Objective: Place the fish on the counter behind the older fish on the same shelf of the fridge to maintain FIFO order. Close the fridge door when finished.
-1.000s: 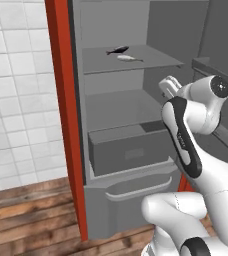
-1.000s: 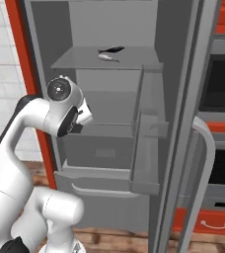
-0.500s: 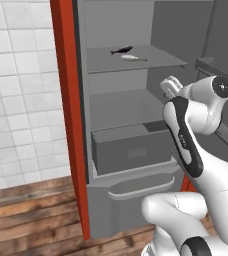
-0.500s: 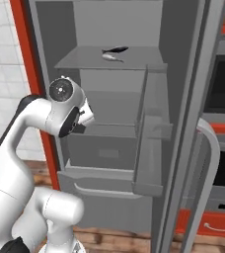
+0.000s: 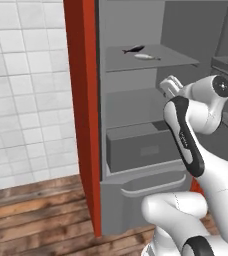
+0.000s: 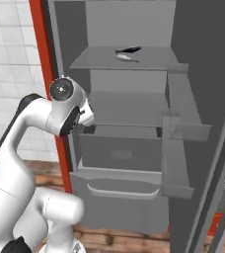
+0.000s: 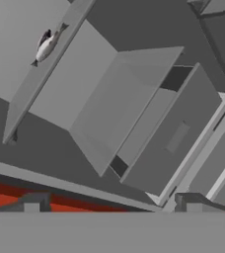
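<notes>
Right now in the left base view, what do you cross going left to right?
White tiled wall → red fridge side panel → small dark near-black fish → pale whitish-grey fish → robot's open tool.

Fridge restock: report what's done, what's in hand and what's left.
Done: the dark fish lies on the shelf behind the pale older fish, both inside the fridge. In hand: nothing; the gripper is open and empty, above shelf height. Left: the fridge door stands open and needs closing.
</notes>
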Motion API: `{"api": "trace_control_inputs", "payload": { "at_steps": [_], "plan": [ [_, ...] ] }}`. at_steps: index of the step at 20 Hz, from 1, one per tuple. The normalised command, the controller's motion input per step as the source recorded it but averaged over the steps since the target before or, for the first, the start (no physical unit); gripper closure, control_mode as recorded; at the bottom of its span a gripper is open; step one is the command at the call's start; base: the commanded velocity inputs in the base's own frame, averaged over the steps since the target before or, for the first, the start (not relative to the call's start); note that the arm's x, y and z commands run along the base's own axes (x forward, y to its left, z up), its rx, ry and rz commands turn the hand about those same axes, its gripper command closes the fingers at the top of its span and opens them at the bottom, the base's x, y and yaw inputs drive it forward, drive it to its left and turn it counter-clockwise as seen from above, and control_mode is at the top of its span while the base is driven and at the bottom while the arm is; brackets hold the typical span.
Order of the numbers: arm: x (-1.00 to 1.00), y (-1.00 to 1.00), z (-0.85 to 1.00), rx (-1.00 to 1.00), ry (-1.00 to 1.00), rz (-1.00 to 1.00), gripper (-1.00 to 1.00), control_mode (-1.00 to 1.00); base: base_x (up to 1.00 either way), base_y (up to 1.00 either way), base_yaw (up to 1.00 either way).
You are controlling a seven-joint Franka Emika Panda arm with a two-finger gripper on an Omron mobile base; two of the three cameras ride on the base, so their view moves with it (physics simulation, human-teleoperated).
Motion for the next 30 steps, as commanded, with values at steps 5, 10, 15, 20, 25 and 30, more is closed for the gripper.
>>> {"api": "trace_control_inputs", "payload": {
  "at_steps": [5, 10, 15, 20, 25, 30],
  "plan": [
    [0.0, 0.0, 0.0, 0.0, 0.0, 0.0, -1.0, 1.0, -0.28, 0.3, -0.14],
    [0.0, 0.0, 0.0, 0.0, 0.0, 0.0, -1.0, 1.0, -0.38, 0.38, -0.26],
    [0.0, 0.0, 0.0, 0.0, 0.0, 0.0, -1.0, 1.0, -0.16, 0.83, -0.35],
    [0.0, 0.0, 0.0, 0.0, 0.0, 0.0, -1.0, 1.0, -0.02, 0.99, -0.33],
    [0.0, 0.0, 0.0, 0.0, 0.0, 0.0, -1.0, 1.0, 0.0, 0.35, -0.27],
    [0.0, 0.0, 0.0, 0.0, 0.0, 0.0, -1.0, 1.0, 0.0, 0.34, -0.26]
  ]
}}
